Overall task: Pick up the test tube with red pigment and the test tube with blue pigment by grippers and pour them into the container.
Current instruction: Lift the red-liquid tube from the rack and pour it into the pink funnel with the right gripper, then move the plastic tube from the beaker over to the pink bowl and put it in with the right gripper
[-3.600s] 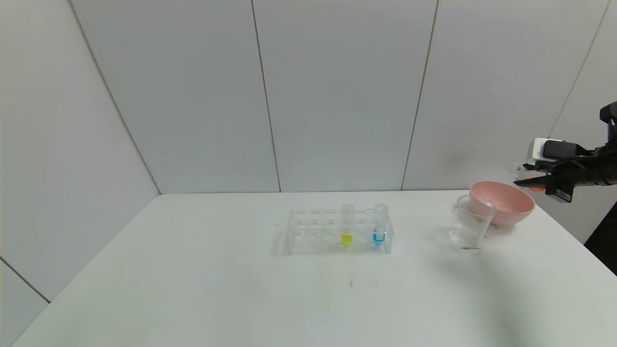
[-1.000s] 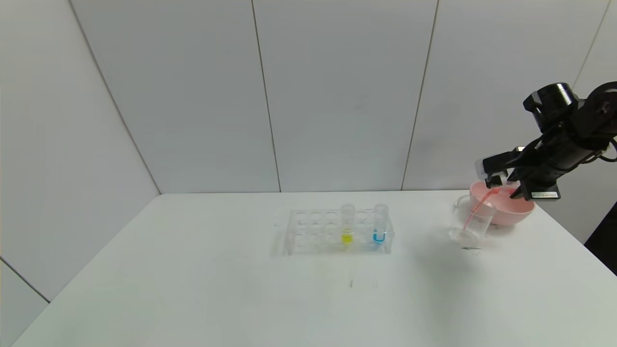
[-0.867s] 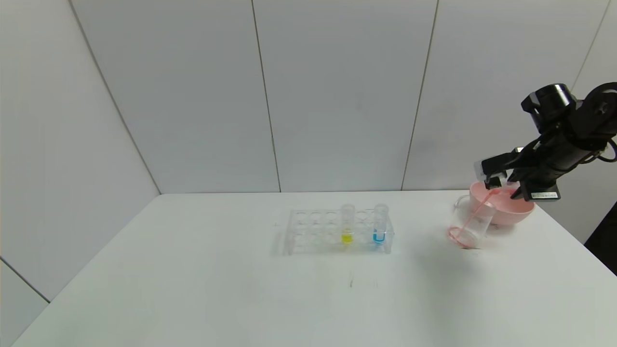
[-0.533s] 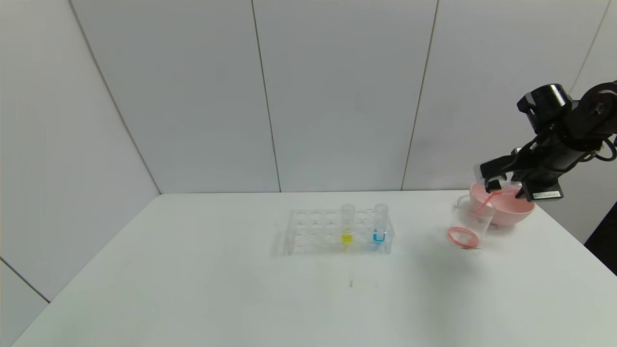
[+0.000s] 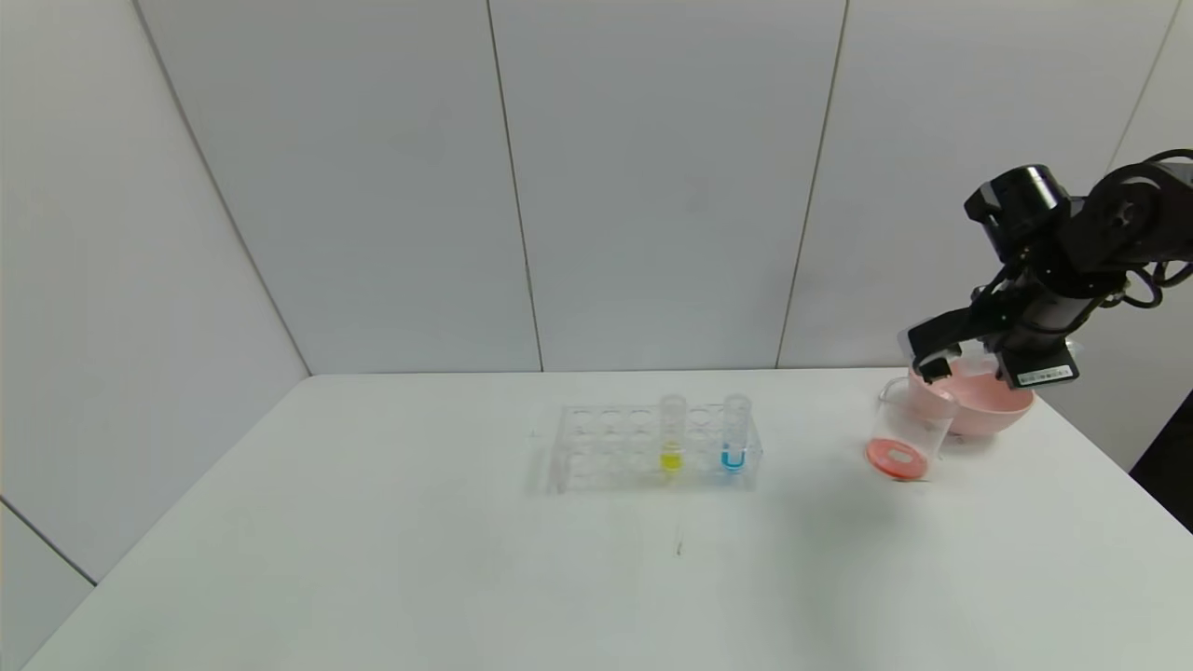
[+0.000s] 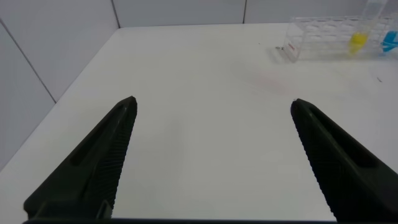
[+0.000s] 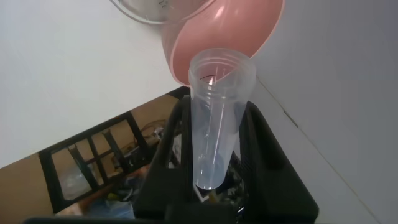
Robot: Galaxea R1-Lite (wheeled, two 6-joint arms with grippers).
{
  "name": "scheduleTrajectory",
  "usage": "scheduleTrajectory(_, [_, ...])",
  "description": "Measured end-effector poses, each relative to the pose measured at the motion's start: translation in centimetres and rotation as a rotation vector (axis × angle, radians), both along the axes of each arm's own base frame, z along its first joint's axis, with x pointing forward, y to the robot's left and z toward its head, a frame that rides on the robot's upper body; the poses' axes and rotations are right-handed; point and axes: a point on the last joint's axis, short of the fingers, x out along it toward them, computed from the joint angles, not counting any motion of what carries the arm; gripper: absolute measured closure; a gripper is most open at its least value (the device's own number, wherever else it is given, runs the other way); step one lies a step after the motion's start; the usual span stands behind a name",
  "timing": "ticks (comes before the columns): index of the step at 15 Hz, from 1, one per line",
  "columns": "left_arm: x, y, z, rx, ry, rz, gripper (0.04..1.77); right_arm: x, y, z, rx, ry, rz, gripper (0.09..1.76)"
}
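My right gripper [image 5: 939, 358] is shut on the red pigment test tube [image 7: 219, 118], tipped mouth-down above the container [image 5: 906, 427]. In the right wrist view the tube looks clear and empty between the black fingers [image 7: 176, 134]. The container, a clear glass beaker, stands in front of the pink bowl and holds a layer of orange-red liquid [image 5: 897, 459] at its bottom. The blue pigment test tube [image 5: 734, 434] stands upright at the right end of the clear rack [image 5: 615, 449]; it also shows in the left wrist view [image 6: 390, 38]. My left gripper [image 6: 212, 101] is open and empty over bare table, far from the rack.
A pink bowl [image 5: 986, 399] sits right behind the beaker, near the table's right edge; it also shows in the right wrist view [image 7: 249, 31]. A tube with yellow liquid [image 5: 671, 436] stands in the rack beside the blue one.
The red stream from the tube into the beaker has stopped and red liquid now covers the beaker's bottom. My right arm has shifted slightly left, still holding the tube.
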Motion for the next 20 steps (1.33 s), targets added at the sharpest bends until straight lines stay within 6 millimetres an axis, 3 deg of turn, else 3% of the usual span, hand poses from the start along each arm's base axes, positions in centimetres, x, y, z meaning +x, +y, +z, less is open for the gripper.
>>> scheduleTrajectory(10, [0.0,0.0,0.0,0.000,0.000,0.000,0.05,0.5,1.1,-0.7,-0.010,0.003,0.017,1.35])
scheduleTrajectory(13, [0.0,0.0,0.0,0.000,0.000,0.000,0.05,0.4,1.2,0.5,0.187,-0.074,0.103,1.35])
scheduleTrajectory(20, [0.0,0.0,0.0,0.000,0.000,0.000,0.05,-2.2,1.1,5.1,0.800,-0.232,-0.047,1.35])
